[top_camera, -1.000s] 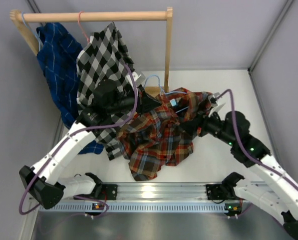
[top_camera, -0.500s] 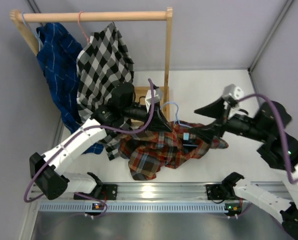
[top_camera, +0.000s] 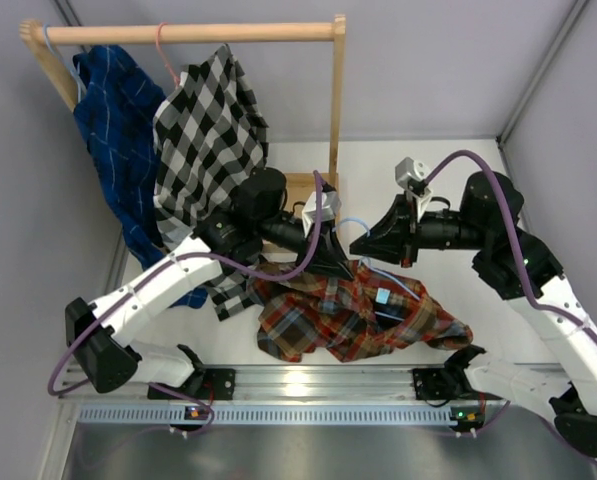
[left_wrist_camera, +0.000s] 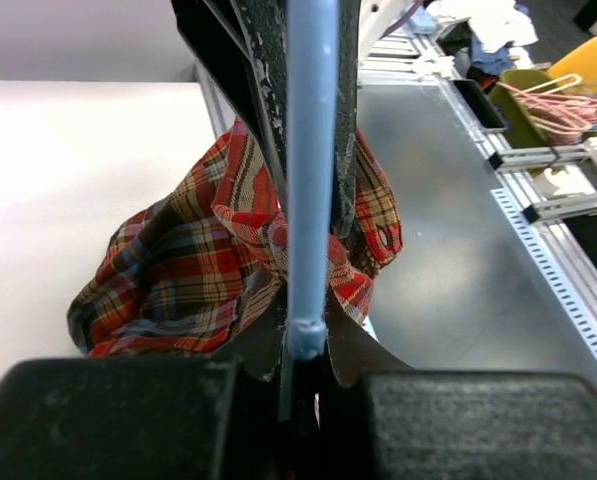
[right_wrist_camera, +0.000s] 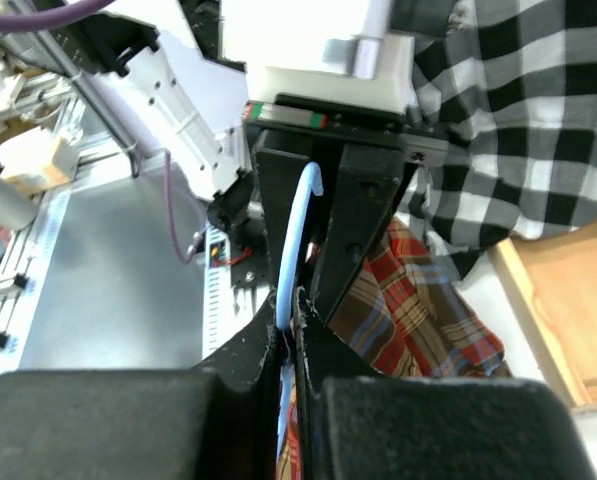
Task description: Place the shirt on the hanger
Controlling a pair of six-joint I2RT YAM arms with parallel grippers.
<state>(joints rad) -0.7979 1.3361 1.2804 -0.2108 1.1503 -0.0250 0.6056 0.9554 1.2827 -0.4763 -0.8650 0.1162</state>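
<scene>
The shirt [top_camera: 358, 318], red, orange and navy plaid, hangs in a bunch low over the table's front. It drapes from the thin light-blue hanger [top_camera: 352, 221], whose hook arcs up between both grippers. My left gripper [top_camera: 340, 268] is shut on the hanger's blue wire [left_wrist_camera: 310, 150], with the shirt [left_wrist_camera: 178, 270] below it. From the right, my right gripper [top_camera: 357, 243] is also shut on the blue wire [right_wrist_camera: 296, 250], nose to nose with the left gripper [right_wrist_camera: 328, 180]. Most of the hanger's shoulders are hidden in the cloth.
A wooden rack [top_camera: 336, 100] stands at the back, its base board [top_camera: 300, 185] just behind the grippers. On it hang a black-and-white checked shirt [top_camera: 213, 130] and a dark blue shirt [top_camera: 118, 120]. A metal rail [top_camera: 308, 385] runs along the near edge.
My right gripper has swung left from the shirt's right side to the hanger hook and shut on it. The shirt has dropped lower and to the right. The left arm shifted slightly right.
</scene>
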